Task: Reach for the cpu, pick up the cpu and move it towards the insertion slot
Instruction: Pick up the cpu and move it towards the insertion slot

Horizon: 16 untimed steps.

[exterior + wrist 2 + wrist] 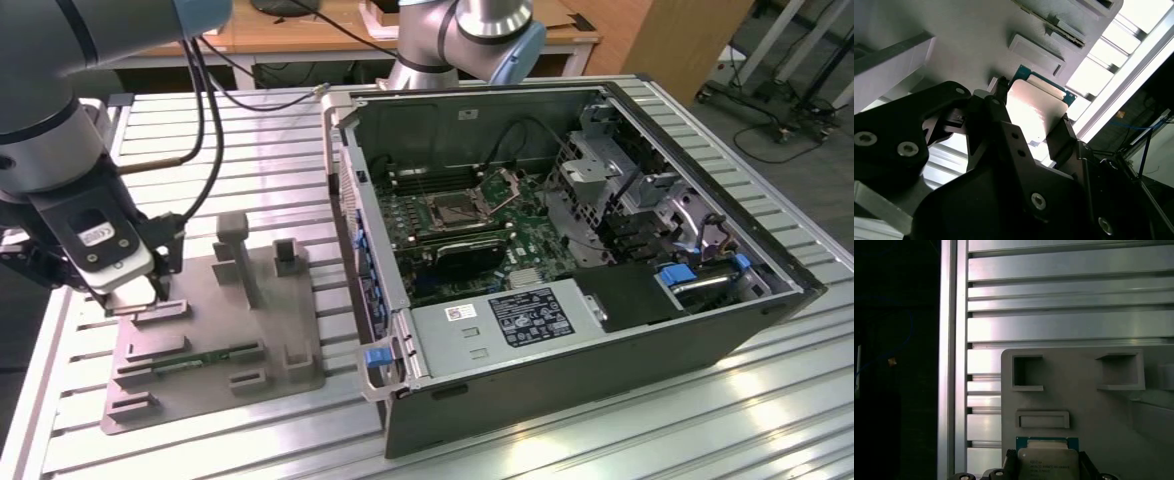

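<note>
The cpu [1046,463], a flat square chip with a silver top and a green rim, lies between my gripper's [1046,460] two black fingers just over the grey tray [1079,400]. In the second wrist view the fingers [999,92] press against opposite edges of the cpu [1034,107]. In the exterior view my gripper [134,295] hangs low over the tray's [267,340] end at the exterior view's left. The insertion slot [447,210], a square socket with a raised metal bracket, sits on the green board inside the open computer case [574,250].
Upright grey posts [240,255] rise from the tray beside my gripper. A green memory stick [200,357] lies in a tray groove. Black cables [207,120] trail from the arm. A second robot arm [467,40] stands behind the case. The ribbed aluminium table [1054,325] ends at an edge [949,365].
</note>
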### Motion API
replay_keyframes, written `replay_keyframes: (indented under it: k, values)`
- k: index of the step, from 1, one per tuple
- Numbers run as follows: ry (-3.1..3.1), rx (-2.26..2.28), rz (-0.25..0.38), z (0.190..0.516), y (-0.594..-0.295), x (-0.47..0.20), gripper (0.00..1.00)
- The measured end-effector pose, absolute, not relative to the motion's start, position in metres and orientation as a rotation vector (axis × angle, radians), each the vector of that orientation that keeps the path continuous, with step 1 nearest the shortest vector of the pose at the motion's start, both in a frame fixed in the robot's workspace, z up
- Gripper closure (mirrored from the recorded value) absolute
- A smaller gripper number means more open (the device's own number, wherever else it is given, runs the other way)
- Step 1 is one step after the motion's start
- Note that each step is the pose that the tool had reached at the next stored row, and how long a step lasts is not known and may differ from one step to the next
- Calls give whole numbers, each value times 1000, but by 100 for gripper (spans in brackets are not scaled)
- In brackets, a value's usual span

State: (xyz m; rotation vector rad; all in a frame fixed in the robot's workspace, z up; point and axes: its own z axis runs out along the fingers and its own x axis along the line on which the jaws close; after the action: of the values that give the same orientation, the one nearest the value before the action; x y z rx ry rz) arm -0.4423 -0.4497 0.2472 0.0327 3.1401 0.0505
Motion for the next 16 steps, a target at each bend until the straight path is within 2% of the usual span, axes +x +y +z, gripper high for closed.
replay_keyframes:
  k: [16]
  values:
    - [3140, 33, 50, 252, -450, -442, 45]
